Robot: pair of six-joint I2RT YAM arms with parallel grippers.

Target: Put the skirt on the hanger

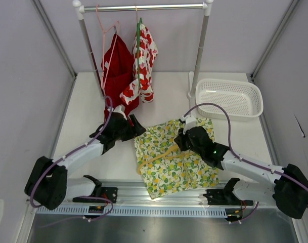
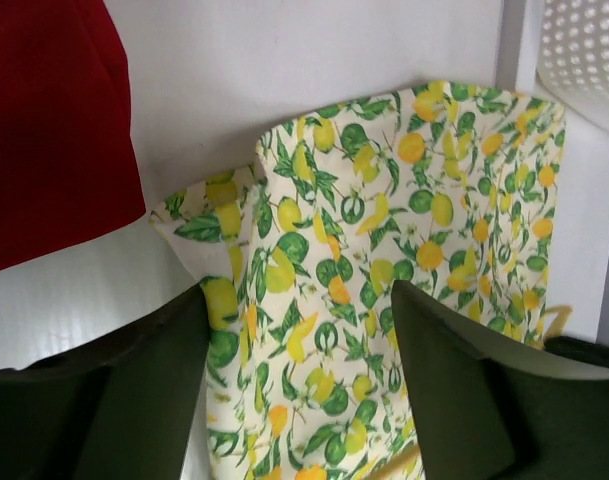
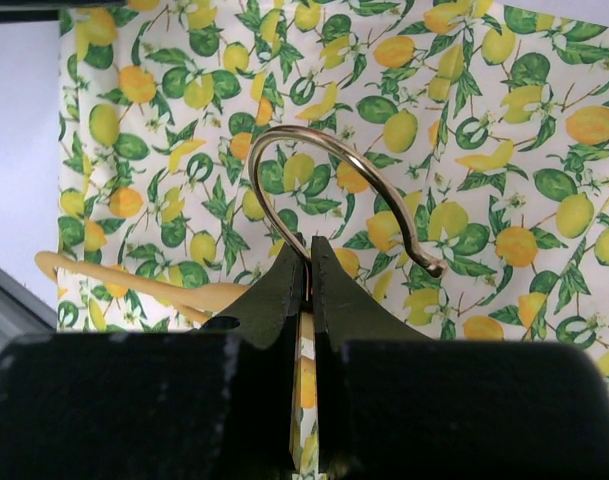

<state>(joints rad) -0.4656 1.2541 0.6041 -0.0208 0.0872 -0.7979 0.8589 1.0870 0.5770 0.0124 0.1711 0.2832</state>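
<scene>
The skirt (image 1: 174,154) is a soft white cloth printed all over with small yellow lemons and green leaves. It lies mostly flat on the table (image 1: 88,101) between my two arms, with its near edge reaching the rail at the table's front. The hanger (image 1: 161,154) lies on top of it: a thin yellow-tan arm runs diagonally across the print, and a metal hook (image 3: 304,128) curls over the cloth. My right end effector (image 3: 309,245) is clamped on the hanger just below that hook, its fingers pressed together around the neck, over the middle of the skirt's far half, left of the white perforated basket (image 1: 227,81). My left end effector (image 2: 299,370) sits at the skirt's far left corner with its fingers (image 2: 154,380) spread apart; the corner's rumpled edge (image 2: 384,230) shows in the gap between them, and I cannot tell whether they touch it. A red garment (image 2: 44,120) hangs just beside this end effector on its outer side.
</scene>
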